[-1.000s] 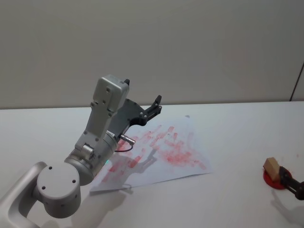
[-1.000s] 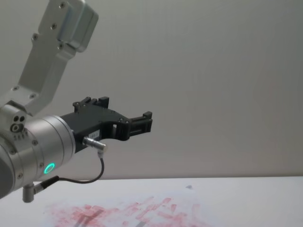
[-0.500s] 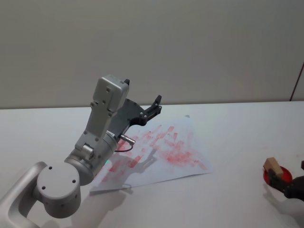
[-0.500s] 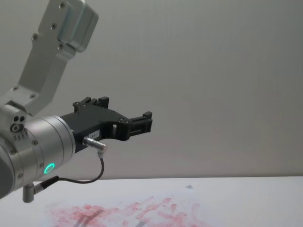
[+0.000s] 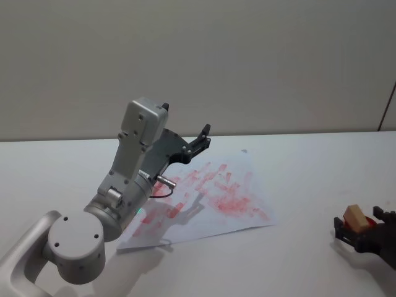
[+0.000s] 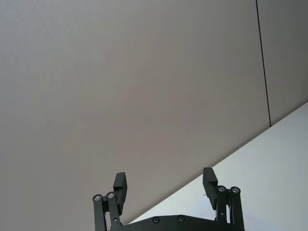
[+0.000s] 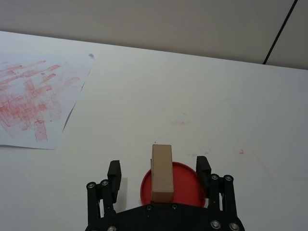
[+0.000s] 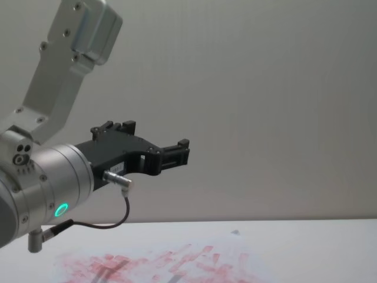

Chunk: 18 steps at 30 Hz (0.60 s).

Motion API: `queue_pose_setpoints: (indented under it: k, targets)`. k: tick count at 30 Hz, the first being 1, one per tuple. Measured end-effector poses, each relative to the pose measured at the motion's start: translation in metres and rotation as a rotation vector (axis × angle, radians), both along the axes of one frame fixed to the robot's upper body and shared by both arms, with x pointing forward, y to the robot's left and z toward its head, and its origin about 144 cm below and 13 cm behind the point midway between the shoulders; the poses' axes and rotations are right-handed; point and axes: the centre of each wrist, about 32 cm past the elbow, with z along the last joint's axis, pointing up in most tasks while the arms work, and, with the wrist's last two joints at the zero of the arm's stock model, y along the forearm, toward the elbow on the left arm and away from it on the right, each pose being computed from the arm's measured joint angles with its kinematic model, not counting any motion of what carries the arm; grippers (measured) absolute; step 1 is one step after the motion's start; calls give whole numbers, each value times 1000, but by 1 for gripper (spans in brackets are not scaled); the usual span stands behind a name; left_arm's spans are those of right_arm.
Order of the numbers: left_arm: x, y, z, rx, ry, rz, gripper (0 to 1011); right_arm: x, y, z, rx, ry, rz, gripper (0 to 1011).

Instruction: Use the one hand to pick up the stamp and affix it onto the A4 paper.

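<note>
The plain white counter point(image 5: 309, 161) carries a red-stamped white sheet of A4 paper point(image 5: 210, 210) and, well apart, a flat red round pad point(image 7: 185, 183).

Nothing can be read anywhere. A small white label point(image 8: 119, 167) sits on the black body of the left gripper point(image 8: 183, 152), but its print is too small to make out. The red and pink prints across the A4 paper point(image 5: 213, 197), which lies on the tabletop point(image 5: 303, 167) with one corner near the far edge, show no legible letters.
</note>
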Motion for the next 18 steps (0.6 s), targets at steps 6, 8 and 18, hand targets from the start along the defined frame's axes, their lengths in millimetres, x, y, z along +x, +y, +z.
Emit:
queue_pose_setpoints:
  k: [6,8,18]
  targets:
    - [0,0,0,0,0,0,1001,5,2,-1,-2,9,10,855]
    - [0,0,0,0,0,0,1001,6,2,-2,-2,11,12,806]
    - [0,0,0,0,0,0,1001,11,4,-2,-2,19,22,491]
